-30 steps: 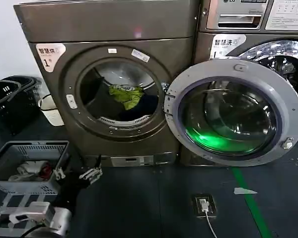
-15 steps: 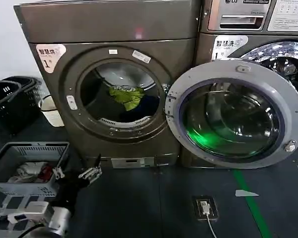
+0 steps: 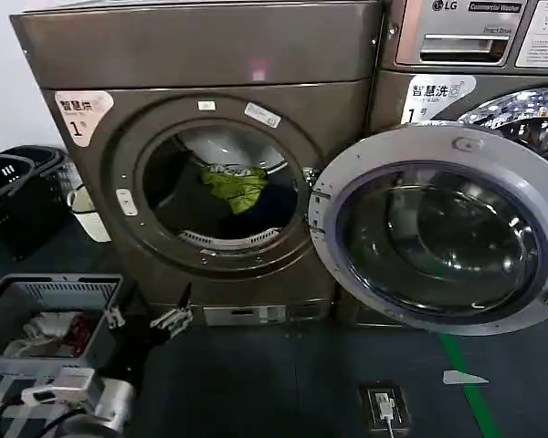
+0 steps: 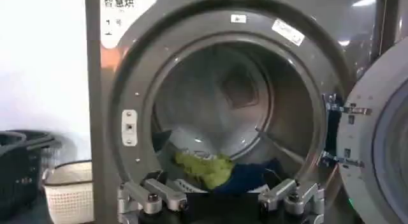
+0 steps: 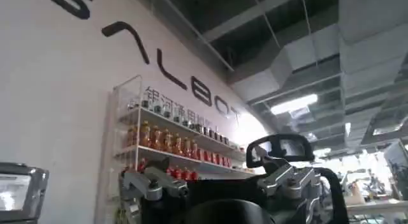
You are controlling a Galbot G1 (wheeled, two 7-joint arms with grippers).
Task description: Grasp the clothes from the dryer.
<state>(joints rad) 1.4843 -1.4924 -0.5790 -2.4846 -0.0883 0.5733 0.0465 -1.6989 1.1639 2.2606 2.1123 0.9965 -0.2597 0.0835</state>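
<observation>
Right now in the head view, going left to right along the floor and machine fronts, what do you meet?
Black baskets → grey crate → left end effector → clothes inside the dryer → open door.

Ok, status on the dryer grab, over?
Left gripper open, low before the dryer. Right gripper open, parked, aimed at a wall. Clothes ungrasped in the drum. Door open, path clear.

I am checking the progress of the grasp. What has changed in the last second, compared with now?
The dryer and its open door now look larger and nearer in the head view. The left gripper stays open, low in front of the dryer, holding nothing. The clothes lie in the drum as before.
</observation>
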